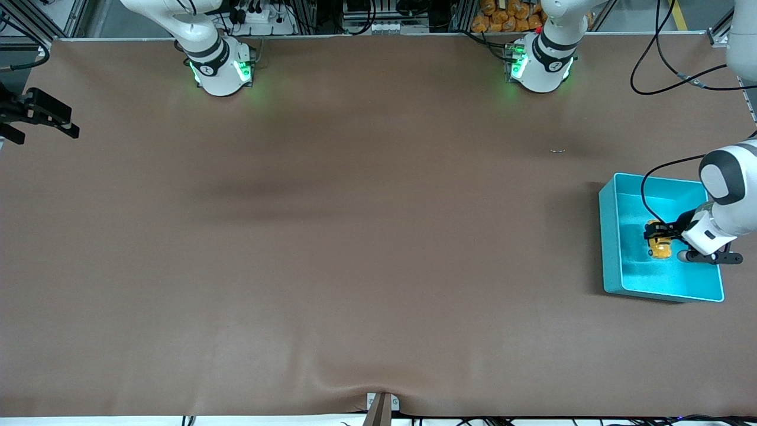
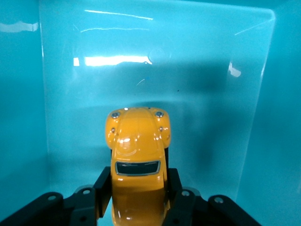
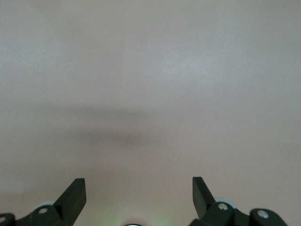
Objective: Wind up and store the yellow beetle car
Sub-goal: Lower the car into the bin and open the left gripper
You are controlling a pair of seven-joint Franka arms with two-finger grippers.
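Observation:
The yellow beetle car [image 1: 660, 248] is down inside the turquoise bin [image 1: 610, 242] at the left arm's end of the table. My left gripper [image 1: 655, 235] reaches into the bin and is shut on the car. In the left wrist view the car [image 2: 137, 141] sits between the two black fingers [image 2: 103, 186], pressed at both sides, with the bin's floor and walls [image 2: 23, 117] all around it. My right gripper [image 1: 47, 133] waits open and empty above bare table at the right arm's end; its wrist view shows the gripper [image 3: 137, 182] with spread fingers over plain brown surface.
The brown table cover [image 1: 355, 236] stretches between the two arm bases [image 1: 222, 71] [image 1: 541, 68]. A black cable [image 1: 647, 189] loops over the bin from the left arm. A small metal bracket [image 1: 381, 405] sits at the table edge nearest the front camera.

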